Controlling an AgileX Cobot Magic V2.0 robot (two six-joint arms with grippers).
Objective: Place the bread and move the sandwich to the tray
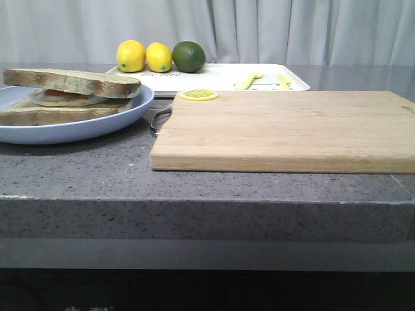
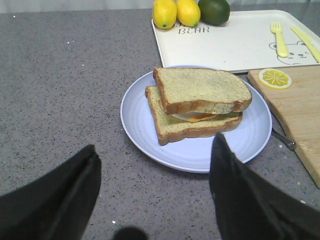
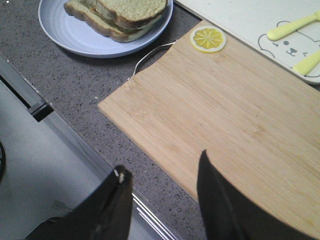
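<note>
Even soft light, faint shadows, no glare; wrist-view pincers slightly blurred.

A dark grey speckled stone counter (image 1: 84,172) carries three things directly: a light-blue plate (image 1: 78,126) at the left, a pale wooden cutting board (image 1: 285,133) beside it, and a white tray (image 1: 220,78) behind them.

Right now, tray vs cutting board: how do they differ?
The tray is white with a raised rim; the cutting board is pale wood and flat. The tray carries a fork, two lemons and an avocado; the cutting board holds only a lemon slice. Both are rectangular and lie on the grey counter.
</note>
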